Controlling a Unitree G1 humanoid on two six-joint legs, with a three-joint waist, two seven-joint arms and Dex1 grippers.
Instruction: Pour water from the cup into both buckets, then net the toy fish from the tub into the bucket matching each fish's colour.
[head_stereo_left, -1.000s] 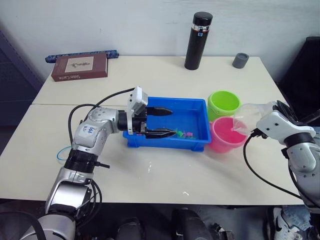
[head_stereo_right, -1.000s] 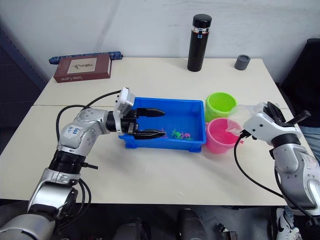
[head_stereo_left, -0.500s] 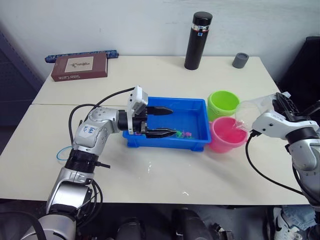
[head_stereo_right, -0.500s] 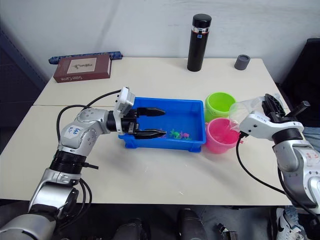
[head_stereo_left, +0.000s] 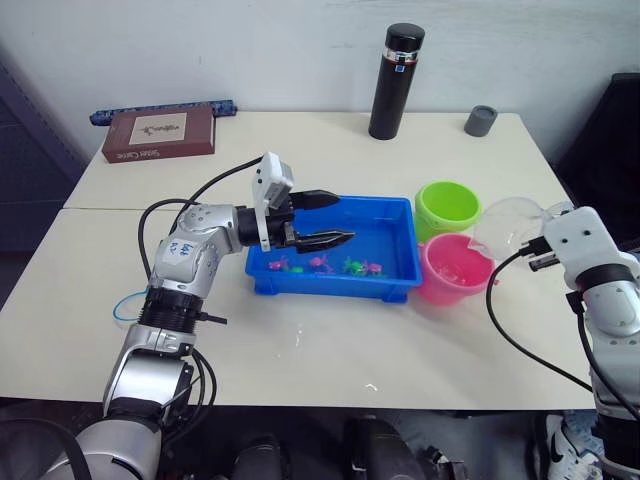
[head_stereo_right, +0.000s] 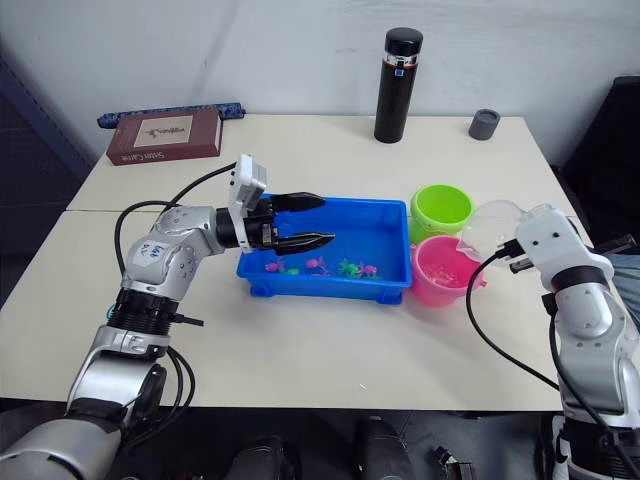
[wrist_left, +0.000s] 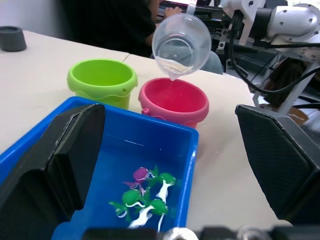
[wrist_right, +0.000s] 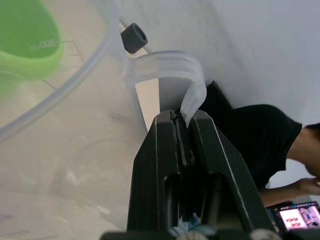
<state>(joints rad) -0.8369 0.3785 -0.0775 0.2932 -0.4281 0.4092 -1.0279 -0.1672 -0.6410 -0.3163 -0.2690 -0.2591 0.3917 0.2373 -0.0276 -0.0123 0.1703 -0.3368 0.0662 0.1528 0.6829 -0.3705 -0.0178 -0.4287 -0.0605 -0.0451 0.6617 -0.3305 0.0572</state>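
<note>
My right tool (wrist_right: 182, 145) is clamped on the handle of the cup (wrist_left: 181, 44), tilted above the pink bucket (wrist_left: 174, 100). My left tool (head_stereo_left: 325, 220) is spread wide over the tub (head_stereo_left: 385, 285).

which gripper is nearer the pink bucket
Right. The right gripper holds the cup by its handle just above and beside the pink bucket; the left gripper hovers, open, over the tub.

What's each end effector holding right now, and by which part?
The right end effector is shut on the clear cup, gripping its side handle. The left end effector is open over the blue tub, holding nothing.
</note>
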